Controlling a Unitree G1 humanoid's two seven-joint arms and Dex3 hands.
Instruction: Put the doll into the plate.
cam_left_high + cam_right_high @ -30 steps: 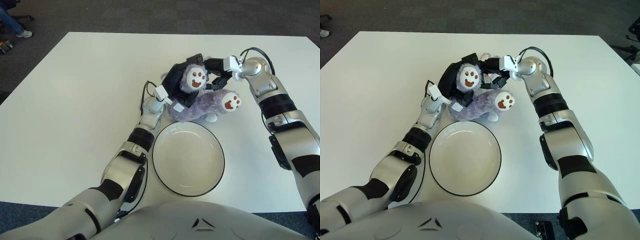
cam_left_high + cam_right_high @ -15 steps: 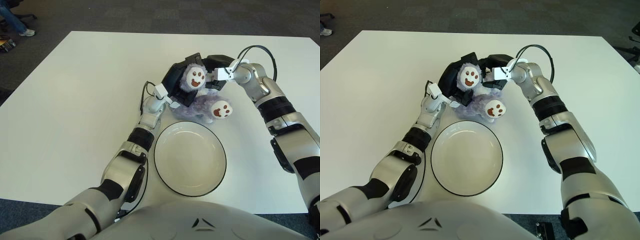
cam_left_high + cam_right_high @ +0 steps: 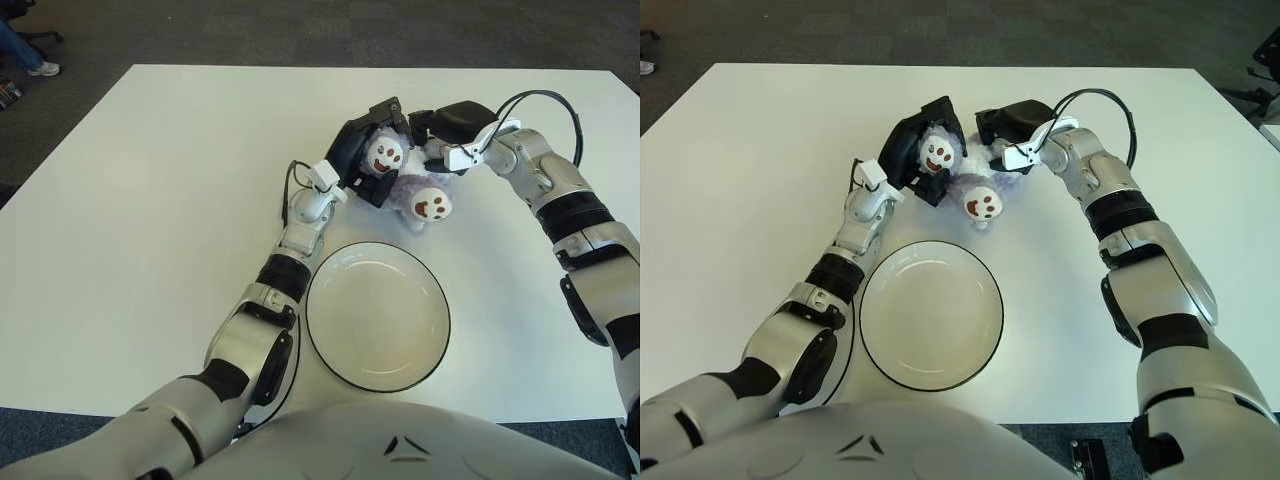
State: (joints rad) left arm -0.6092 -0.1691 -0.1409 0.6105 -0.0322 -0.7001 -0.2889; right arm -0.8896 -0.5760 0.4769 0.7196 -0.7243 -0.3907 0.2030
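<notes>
Right now your doll [image 3: 405,185] (purple, paw pads facing up) sits on the table [image 3: 150,200] just beyond the empty plate [image 3: 377,315]; your left hand [image 3: 365,155] grips it from the left; your right hand [image 3: 450,125] clasps its far side.

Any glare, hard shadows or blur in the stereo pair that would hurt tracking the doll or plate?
Left eye view: even lighting, plate shows only a soft sheen inside its rim, no blown glare; the doll stays sharp between left hand and right hand. Right eye view: shadows on the table are faint and diffuse; the table edges bow slightly.
</notes>
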